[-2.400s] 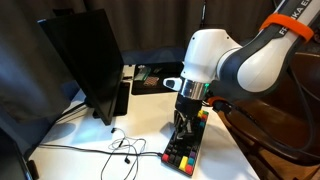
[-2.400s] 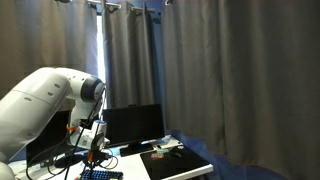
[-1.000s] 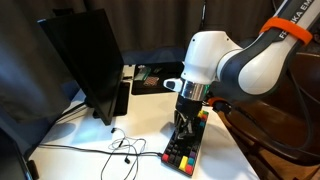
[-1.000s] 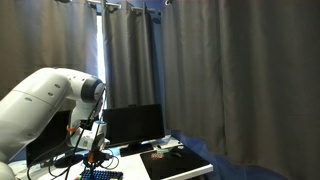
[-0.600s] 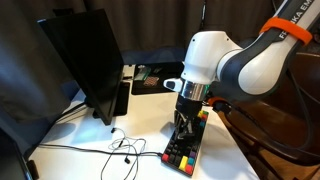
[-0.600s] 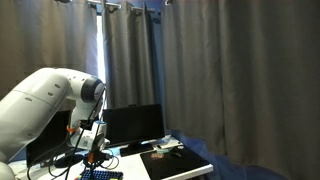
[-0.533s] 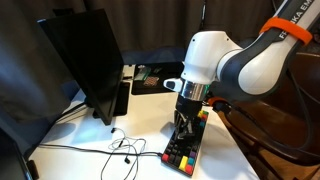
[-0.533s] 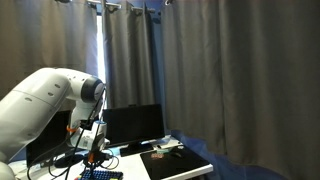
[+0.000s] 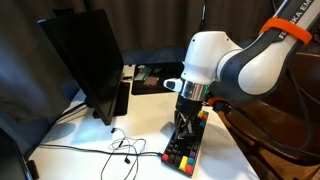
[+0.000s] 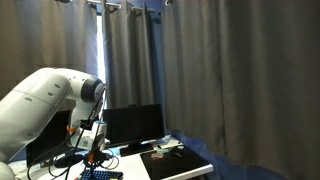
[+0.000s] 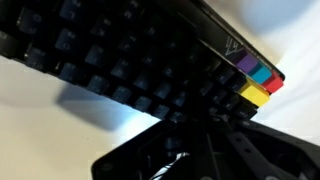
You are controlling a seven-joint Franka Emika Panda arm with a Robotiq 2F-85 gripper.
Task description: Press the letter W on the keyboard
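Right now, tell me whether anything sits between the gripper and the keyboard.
Nothing visible does. The gripper stands low, directly over the keyboard in an exterior view, and the wrist view shows nothing lying across it.

In an exterior view, the keyboard lies on the table, directly under the gripper. The monitor stands well apart beside it, with cables lying between them.

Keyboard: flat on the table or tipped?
Flat: the keyboard lies level on the white table, directly beneath the gripper.
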